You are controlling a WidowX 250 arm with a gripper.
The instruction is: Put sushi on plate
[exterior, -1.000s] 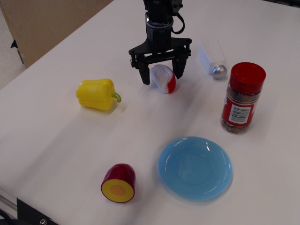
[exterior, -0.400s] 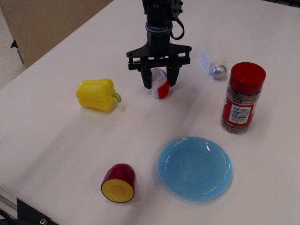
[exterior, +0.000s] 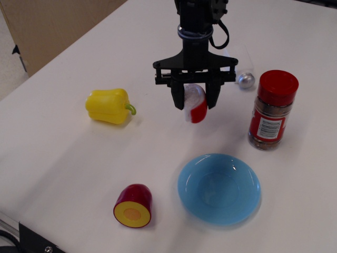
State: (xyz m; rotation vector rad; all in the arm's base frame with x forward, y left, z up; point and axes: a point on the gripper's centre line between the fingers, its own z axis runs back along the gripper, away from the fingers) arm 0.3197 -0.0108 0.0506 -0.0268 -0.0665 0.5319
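Note:
The sushi (exterior: 195, 103) is a small white block with a red strip along its lower right. My black gripper (exterior: 195, 100) is shut on the sushi and holds it lifted off the table, hanging between the two fingers. The light-blue round plate (exterior: 219, 188) lies on the table below and slightly right of the gripper, with nothing in it. The arm comes down from the top of the view.
A yellow toy pepper (exterior: 109, 106) lies left of the gripper. A dark-red round piece with a yellow face (exterior: 134, 205) sits left of the plate. A red-capped spice jar (exterior: 271, 110) stands at the right, a clear shaker with a silver cap (exterior: 244, 79) behind it.
The gripper closed on the sushi, lifted it off the table and carried it right and toward the plate. Nothing else moved.

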